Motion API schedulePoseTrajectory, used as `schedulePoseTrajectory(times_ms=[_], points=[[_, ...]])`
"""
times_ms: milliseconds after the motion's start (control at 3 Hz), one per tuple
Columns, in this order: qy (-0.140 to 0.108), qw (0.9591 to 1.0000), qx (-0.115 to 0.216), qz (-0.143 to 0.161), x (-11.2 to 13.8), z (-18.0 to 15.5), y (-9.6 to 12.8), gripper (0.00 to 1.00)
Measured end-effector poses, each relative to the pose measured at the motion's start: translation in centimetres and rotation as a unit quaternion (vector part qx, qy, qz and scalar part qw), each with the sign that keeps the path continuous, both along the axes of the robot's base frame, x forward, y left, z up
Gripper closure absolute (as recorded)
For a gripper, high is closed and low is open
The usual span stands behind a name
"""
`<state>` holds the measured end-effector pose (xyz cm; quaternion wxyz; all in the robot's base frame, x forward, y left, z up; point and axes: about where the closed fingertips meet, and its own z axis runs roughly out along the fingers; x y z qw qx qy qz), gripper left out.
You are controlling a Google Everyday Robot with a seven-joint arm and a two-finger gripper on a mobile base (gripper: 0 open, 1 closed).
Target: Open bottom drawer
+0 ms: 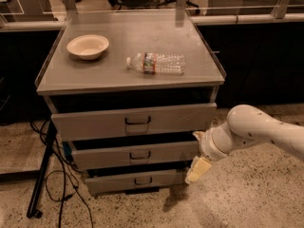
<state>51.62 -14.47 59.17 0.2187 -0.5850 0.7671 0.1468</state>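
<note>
Task barely started, by my read. Bottom drawer (114, 183) is lowest in the cabinet (118, 80). Its front is tucked in under the stack, so I judge it not pulled yet. Gripper (197, 164) hangs just off the middle drawer's right end, not on the handle (142, 180). The gripper is open. Left to do: reach the handle, grab it, pull out.

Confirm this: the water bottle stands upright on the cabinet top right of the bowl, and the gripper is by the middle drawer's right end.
Not quite: the camera view shows the water bottle lying on its side on the cabinet top, right of the bowl. The gripper is indeed by the middle drawer's right end.
</note>
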Motion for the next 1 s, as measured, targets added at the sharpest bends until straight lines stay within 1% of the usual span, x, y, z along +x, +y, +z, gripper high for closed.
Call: schedulePoseTrajectory(times_ms=[333,667,1000], points=[[0.007,0.9999,0.010,0.003,-0.6,-1.8,0.3,0.00],[0.017,0.9995,0.027,0.005,-1.6,-5.8,0.8,0.00],[0.030,0.9990,0.032,0.007,-2.4,-11.1,1.5,0.00]])
